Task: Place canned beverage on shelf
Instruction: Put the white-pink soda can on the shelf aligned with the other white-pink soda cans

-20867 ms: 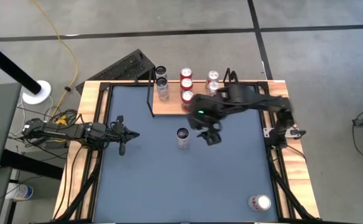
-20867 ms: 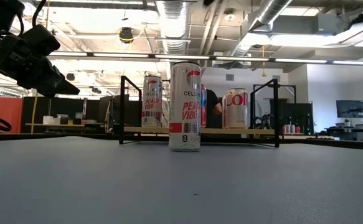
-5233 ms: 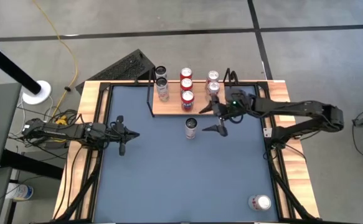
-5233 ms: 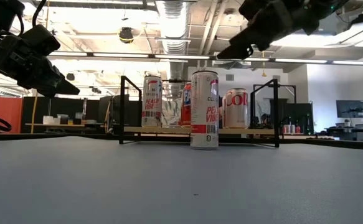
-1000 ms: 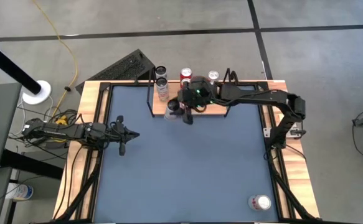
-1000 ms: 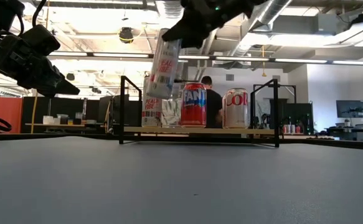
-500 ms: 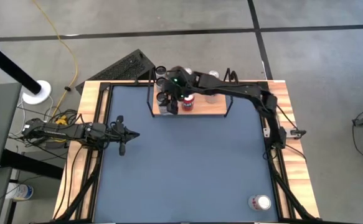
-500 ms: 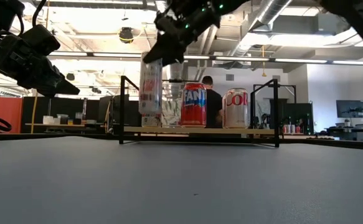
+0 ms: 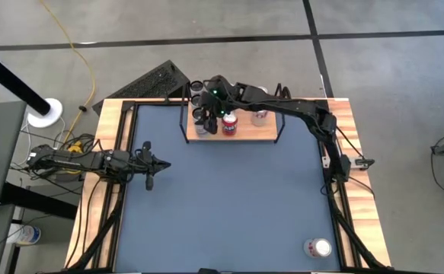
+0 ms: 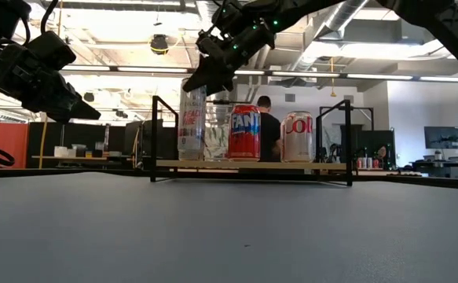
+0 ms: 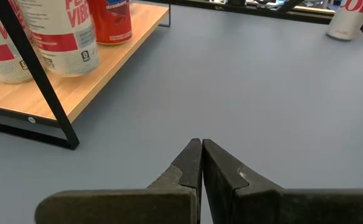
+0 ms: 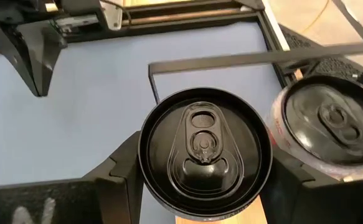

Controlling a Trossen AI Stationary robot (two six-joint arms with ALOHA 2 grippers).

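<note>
Shelf (image 10: pixel 252 163) low view; wrist view: right pincer (image 12: pixel 197 180) grips can (image 12: pixel 204 148).

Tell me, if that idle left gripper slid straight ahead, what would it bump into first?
Probably nothing soon: the shut left gripper faces bare table; the shelf lies off to one side.

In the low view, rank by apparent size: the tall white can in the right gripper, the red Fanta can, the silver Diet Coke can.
1. Tall white can, held by the right gripper at the shelf: clearly tallest.
2. Red Fanta can and silver Diet Coke can: they look alike in size, so I won't rank them against each other.
</note>
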